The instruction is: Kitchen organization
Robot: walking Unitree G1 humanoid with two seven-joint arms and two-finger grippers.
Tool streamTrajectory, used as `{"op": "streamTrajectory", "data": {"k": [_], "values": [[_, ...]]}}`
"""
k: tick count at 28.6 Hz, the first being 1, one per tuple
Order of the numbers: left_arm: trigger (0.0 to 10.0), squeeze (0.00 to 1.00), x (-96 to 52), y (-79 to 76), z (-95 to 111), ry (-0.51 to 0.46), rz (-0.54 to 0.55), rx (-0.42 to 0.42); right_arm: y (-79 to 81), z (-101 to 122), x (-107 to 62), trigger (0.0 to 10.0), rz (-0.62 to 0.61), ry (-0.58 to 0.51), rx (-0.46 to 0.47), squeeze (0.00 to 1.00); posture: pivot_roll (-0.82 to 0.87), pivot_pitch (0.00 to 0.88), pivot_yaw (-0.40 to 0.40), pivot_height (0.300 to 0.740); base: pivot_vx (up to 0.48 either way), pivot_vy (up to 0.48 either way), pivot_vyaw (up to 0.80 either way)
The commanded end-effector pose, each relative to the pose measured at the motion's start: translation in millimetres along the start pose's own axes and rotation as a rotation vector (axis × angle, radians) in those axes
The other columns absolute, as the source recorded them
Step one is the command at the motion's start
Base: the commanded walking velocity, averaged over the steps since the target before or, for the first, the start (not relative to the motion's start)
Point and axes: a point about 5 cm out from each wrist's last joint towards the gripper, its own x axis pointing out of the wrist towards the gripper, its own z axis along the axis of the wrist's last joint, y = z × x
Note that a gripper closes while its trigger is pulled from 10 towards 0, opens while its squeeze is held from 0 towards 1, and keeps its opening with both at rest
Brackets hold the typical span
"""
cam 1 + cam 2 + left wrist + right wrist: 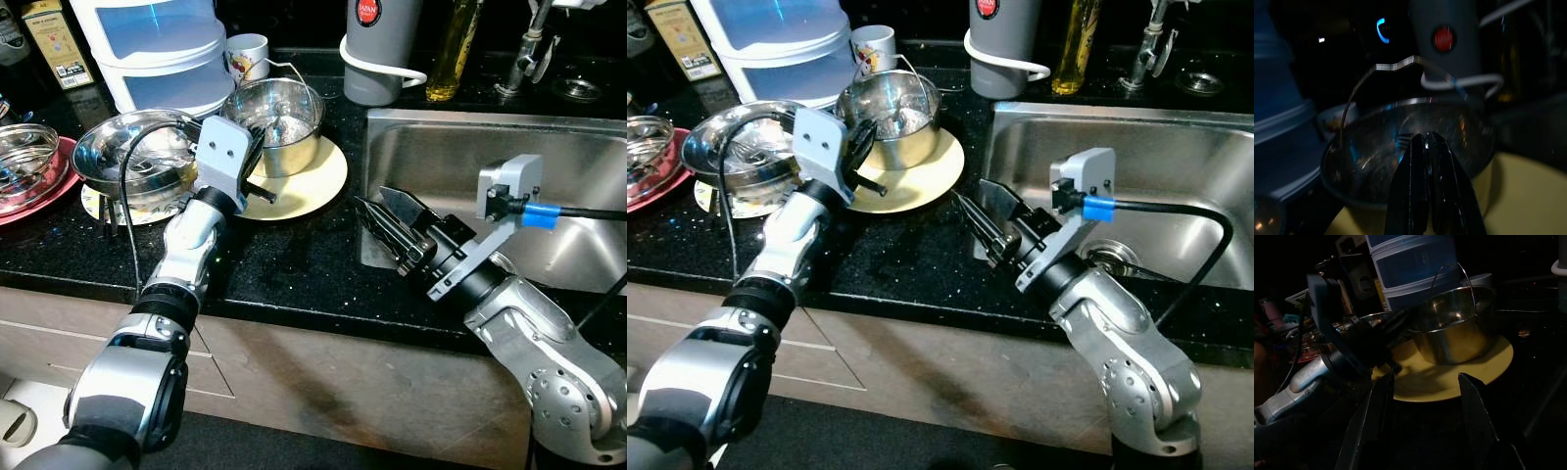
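Left eye view, landmark: the steel pot (277, 122) stood on a yellow plate (318, 181) on the black counter (294, 255).
Far from the pot, leftward: a glass bowl (24, 152) lay on a red plate (44, 191).
Just left of the pot: a wide steel bowl (132, 147) sat on a patterned plate (98, 208).
Behind the pot: a white tiered container (157, 49), a mug (245, 54), a grey flask (377, 49) and an oil bottle (453, 49).
Left gripper (1425, 139): fingers closed on a fork, tips at the pot's near rim, over the plate.
Pot handle: thin wire bail (1396, 66) raised above the rim.
Right of the pot: a steel sink (549, 176), set into the counter.
Right gripper (384, 217): fingers spread and empty, at the sink's left edge, pointing toward the plate, apart from the pot.
Below the counter: pale cabinet fronts (313, 362).
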Motion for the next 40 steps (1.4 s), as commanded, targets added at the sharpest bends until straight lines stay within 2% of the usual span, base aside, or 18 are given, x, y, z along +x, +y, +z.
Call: {"op": "streamTrajectory", "data": {"k": [1,7,10,13,17,20,26,28,32,36,40], "values": [[0.0,0.0,8.2,1.4,13.0,-0.056,0.01,-0.034,2.0,0.1,2.4,10.0,0.018,-0.01,-0.002,0.0,-0.24,0.141,0.053,0.74,0.0,0.0,0.0],[0.0,0.0,11.0,-3.4,21.1,-0.093,0.021,-0.113,1.2,2.0,6.2,10.0,0.027,-0.022,-0.014,0.0,-0.23,0.111,0.053,0.74,0.0,0.0,0.0],[0.0,0.0,8.2,-5.9,20.1,-0.093,0.03,-0.157,1.0,3.4,7.9,10.0,0.031,-0.028,-0.019,0.0,-0.23,0.099,0.053,0.74,0.0,0.0,0.0],[0.0,0.0,2.5,-10.1,18.2,-0.087,0.052,-0.237,0.5,4.2,10.0,10.0,0.037,-0.035,-0.027,0.0,-0.22,0.081,0.055,0.74,0.0,0.0,0.0],[0.0,0.0,-1.3,-13.7,18.3,-0.081,0.068,-0.287,0.2,5.0,10.6,10.0,0.041,-0.039,-0.031,0.0,-0.22,0.075,0.056,0.74,0.0,0.0,0.0],[0.0,0.0,-7.8,-22.7,23.4,-0.081,0.075,-0.353,-1.4,5.5,11.7,10.0,0.045,-0.046,-0.034,0.0,-0.21,0.068,0.053,0.74,0.0,0.0,0.0],[0.0,0.0,-11.2,-33.4,33.5,-0.082,0.045,-0.427,-4.4,4.8,12.4,10.0,0.043,-0.051,-0.036,0.0,-0.19,0.061,0.055,0.74,0.0,0.0,0.0],[0.0,0.0,-14.7,-42.0,35.9,-0.07,0.025,-0.468,-6.0,3.7,13.3,10.0,0.037,-0.054,-0.036,0.0,-0.19,0.056,0.057,0.74,0.0,0.0,0.0],[0.0,0.0,-17.5,-49.7,39.7,-0.066,0.003,-0.485,-8.2,2.8,14.4,10.0,0.026,-0.06,-0.034,0.0,-0.18,0.051,0.061,0.74,0.0,0.0,0.0],[0.0,0.0,-18.7,-52.7,47.0,-0.063,-0.008,-0.504,-24.3,0.1,16.8,10.0,-0.098,-0.059,-0.04,0.0,-0.17,0.041,0.063,0.74,0.0,0.0,0.0],[0.0,0.0,-20.5,-51.5,51.1,-0.048,-0.01,-0.51,-32.3,0.5,16.8,10.0,-0.144,-0.07,-0.034,0.0,-0.17,0.037,0.065,0.74,0.0,0.0,-0.41]]}}
